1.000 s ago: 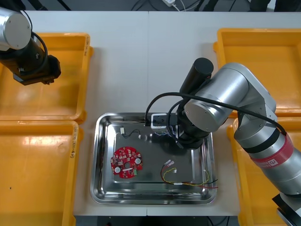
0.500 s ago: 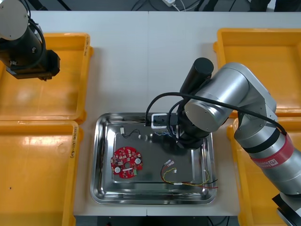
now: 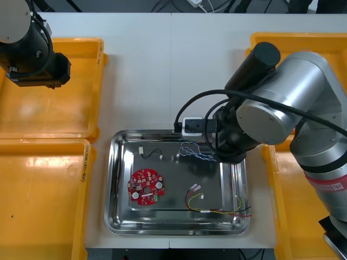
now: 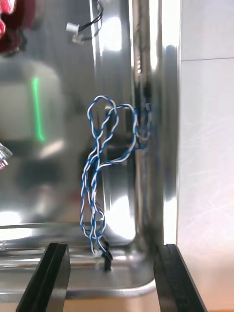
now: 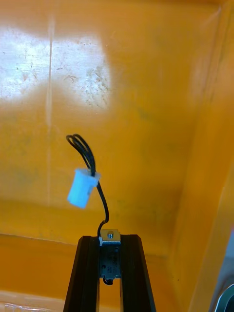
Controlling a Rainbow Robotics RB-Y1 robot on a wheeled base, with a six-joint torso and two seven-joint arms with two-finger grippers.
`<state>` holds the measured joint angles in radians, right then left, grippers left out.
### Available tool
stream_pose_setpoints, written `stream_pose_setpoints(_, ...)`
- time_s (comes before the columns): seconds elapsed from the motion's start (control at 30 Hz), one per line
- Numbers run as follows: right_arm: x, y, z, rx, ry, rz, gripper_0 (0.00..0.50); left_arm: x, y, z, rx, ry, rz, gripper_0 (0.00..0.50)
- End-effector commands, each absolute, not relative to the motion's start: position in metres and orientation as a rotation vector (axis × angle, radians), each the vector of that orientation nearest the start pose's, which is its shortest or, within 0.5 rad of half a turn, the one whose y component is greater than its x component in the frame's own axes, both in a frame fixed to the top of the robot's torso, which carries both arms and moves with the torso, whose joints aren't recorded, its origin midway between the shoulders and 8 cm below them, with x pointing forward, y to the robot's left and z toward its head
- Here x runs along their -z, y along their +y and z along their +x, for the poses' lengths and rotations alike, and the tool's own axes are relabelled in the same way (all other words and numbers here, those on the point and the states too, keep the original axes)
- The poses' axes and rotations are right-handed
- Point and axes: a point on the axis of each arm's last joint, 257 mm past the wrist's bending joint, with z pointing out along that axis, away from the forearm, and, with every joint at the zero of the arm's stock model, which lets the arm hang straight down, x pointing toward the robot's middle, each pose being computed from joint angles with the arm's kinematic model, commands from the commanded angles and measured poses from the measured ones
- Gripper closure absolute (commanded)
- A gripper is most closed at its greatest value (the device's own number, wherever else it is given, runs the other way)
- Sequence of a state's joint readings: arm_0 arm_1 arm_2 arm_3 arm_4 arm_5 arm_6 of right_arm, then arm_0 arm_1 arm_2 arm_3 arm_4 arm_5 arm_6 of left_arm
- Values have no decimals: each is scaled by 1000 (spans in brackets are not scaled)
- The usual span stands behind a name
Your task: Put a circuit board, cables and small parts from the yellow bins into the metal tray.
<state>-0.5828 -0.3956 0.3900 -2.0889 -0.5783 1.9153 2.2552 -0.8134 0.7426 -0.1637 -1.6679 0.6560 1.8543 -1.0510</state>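
On the counter [image 3: 162, 65], the left arm [image 3: 32, 49] hangs over the far left bin [image 3: 49, 116], at 10 o'clock from the tray [image 3: 179, 179], with the near left bin [image 3: 38, 206] below it. The left jaws pinch a small metal part [image 5: 109, 256] between their fingers [image 5: 87, 273], held above the bin floor. A black wire [image 5: 100, 200] loops up from the part to a white plug [image 5: 83, 187]. Inside the tray, a black cable [image 3: 150, 154] lies at 11 o'clock, the board [image 3: 145, 187] lies flat at 8 o'clock, the blue-white cable [image 3: 196, 152] lies at 1 o'clock close to the far wall, and the red-yellow cable [image 3: 217, 206] lies at 5 o'clock. All four lie apart from one another. The right arm [image 3: 282, 108] reaches in from 3 o'clock, and the right jaws hover over the tray's 1 o'clock corner. Their fingers [image 4: 48, 278] are spread wide with nothing between them. In the right wrist view the blue-white cable lies beyond them, loose on the tray floor with one end touching the wall. The two right bins [image 3: 303, 59] sit at 2 and 4 o'clock from the tray.
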Motion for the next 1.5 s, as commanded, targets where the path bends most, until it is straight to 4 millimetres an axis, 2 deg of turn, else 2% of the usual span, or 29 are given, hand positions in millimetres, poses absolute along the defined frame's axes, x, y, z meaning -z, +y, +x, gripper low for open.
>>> stream_pose_setpoints(0.03, 164, -117, 420, 209, 1974, -1760, 0, 89, 299, 515, -87, 2599, -147, 500)
stream_pose_setpoints(0.2, 132, -138, 434, 195, 1993, -1636, 0, 85, 287, 509, -60, 2598, -131, 500)
stream_pose_setpoints(0.3, 117, -160, 437, 156, 2077, -1490, 0, 83, 275, 504, -28, 2591, -151, 500)
stream_pose_setpoints(0.5, 95, -200, 443, 173, 2188, -1266, 0, 83, 247, 498, 7, 2572, -156, 500)
stream_pose_setpoints(0.63, 82, -219, 444, 165, 2230, -1153, 0, 85, 230, 495, 31, 2561, -156, 500)
stream_pose_setpoints(0.8, 61, -250, 448, 155, 2300, -915, 0, 89, 204, 488, 61, 2549, -151, 500)
stream_pose_setpoints(1.2, 56, -322, 450, 140, 2441, -324, 0, 113, 156, 475, 77, 2562, -121, 500)
stream_pose_setpoints(1.5, 73, -371, 440, 109, 2532, 44, 0, 137, 124, 463, 87, 2580, -152, 500)
